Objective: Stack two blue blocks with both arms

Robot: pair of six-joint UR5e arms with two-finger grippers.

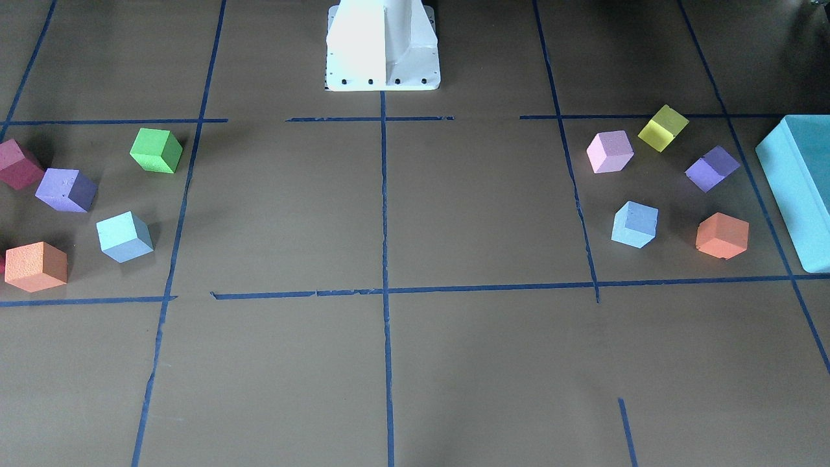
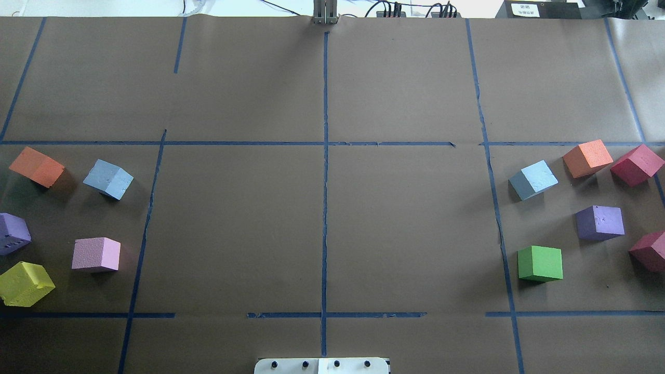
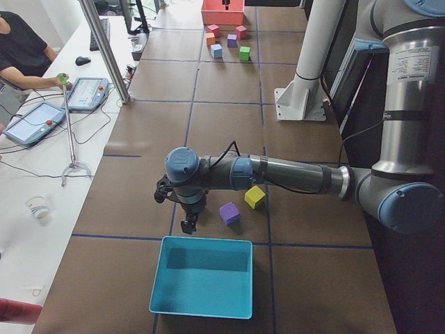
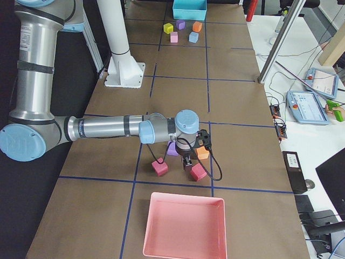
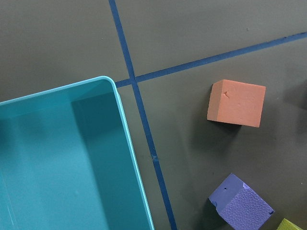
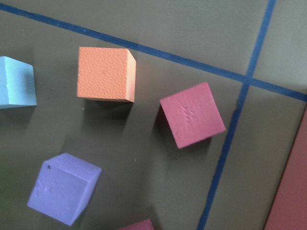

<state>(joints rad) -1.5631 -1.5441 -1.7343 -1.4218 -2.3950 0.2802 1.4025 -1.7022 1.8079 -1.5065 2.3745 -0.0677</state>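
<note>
Two pale blue blocks lie far apart. One is on the robot's left [image 2: 108,178], also in the front view [image 1: 635,224]. The other is on its right [image 2: 533,179], also in the front view [image 1: 124,236] and at the right wrist view's left edge [image 6: 17,81]. My left gripper [image 3: 188,224] hangs high between the cube cluster and the teal bin [image 3: 201,278]. My right gripper [image 4: 188,162] hangs well above the cubes near the pink tray [image 4: 183,226]. Both grippers are open. Neither wrist view shows fingers.
Around the left blue block lie orange [image 2: 37,166], purple [image 2: 11,232], pink [image 2: 96,254] and yellow [image 2: 25,283] cubes. Around the right one lie orange [image 2: 587,158], red [image 2: 637,164], purple [image 2: 600,222] and green [image 2: 540,263] cubes. A white pedestal [image 1: 382,45] stands at the robot's base.
</note>
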